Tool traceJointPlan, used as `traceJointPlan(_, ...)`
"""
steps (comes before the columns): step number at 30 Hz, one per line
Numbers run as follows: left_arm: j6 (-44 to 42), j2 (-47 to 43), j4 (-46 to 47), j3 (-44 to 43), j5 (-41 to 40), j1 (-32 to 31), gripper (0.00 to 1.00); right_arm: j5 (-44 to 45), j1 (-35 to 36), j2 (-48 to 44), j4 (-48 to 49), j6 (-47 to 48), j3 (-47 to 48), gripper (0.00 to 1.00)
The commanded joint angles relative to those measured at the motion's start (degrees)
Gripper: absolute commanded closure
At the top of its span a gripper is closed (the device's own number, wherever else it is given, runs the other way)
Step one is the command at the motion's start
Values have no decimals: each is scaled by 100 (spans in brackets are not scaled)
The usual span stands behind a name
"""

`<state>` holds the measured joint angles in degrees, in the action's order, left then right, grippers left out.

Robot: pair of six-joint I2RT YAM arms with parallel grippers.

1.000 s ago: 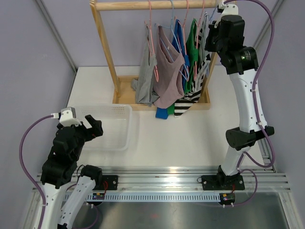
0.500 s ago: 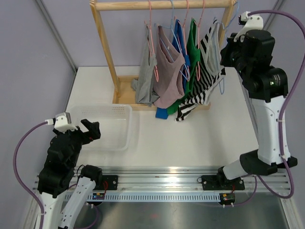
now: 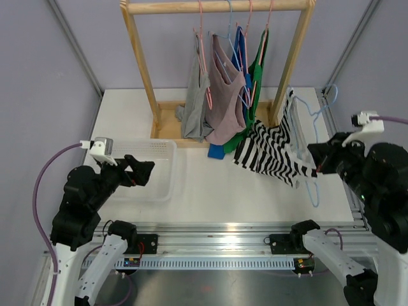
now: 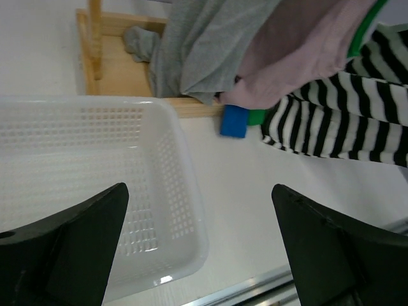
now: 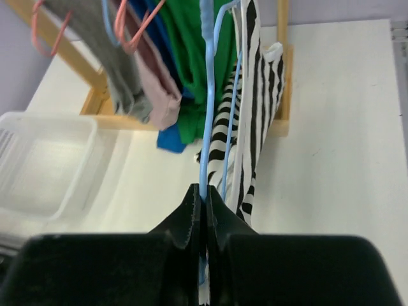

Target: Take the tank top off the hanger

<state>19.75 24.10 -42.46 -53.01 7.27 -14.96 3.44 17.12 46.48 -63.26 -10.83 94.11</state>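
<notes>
Light: was bright, even and soft in all three views.
Shadows: were faint on the table.
Glare: a small highlight sat on the basket rim, lower centre of the left wrist view.
Focus: the left fingers and right fingers were dark and soft-edged along the bottom of the frames.

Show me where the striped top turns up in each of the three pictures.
Top external: striped top, right of centre.
Left wrist: striped top, at the upper right edge.
Right wrist: striped top, upper centre, beside the blue hanger.
Shared landmark: the white basket, left of the top in every view.
</notes>
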Motion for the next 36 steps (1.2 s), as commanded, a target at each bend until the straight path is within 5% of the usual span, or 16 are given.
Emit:
traceJointPlan(1, 55, 288, 903, -315, 1688, -24, 1, -879, -16, -735, -343, -165, -120, 100)
traceJointPlan(5, 599, 806, 1634, -341, 2744, -146, 1, -1924, -16, -1307, -836, -95, -392, 100)
traceJointPlan(10, 864, 982, 2005, -525, 2184, -805, 1, -2778, -16, -1888, -1038, -384, -788, 100)
traceJointPlan(16, 610, 1709, 2110, -508, 225, -2421, 1, -3814, -25, -2081, -1039, -402, -1192, 100)
traceJointPlan(20, 408, 2353, 2241, -657, -1872, -4302, 1, -4640, -16, -2073, -618, -656, -1509, 100)
traceJointPlan(23, 337, 2704, 2444, -789, -2483, -5092, 1, -4791, -34, -1985, -389, -771, -1641, 100)
traceJointPlan(36, 222, 3399, 2962, -912, -2950, -5597, 10, -5644, -25, -1800, 394, -1211, -1861, 100)
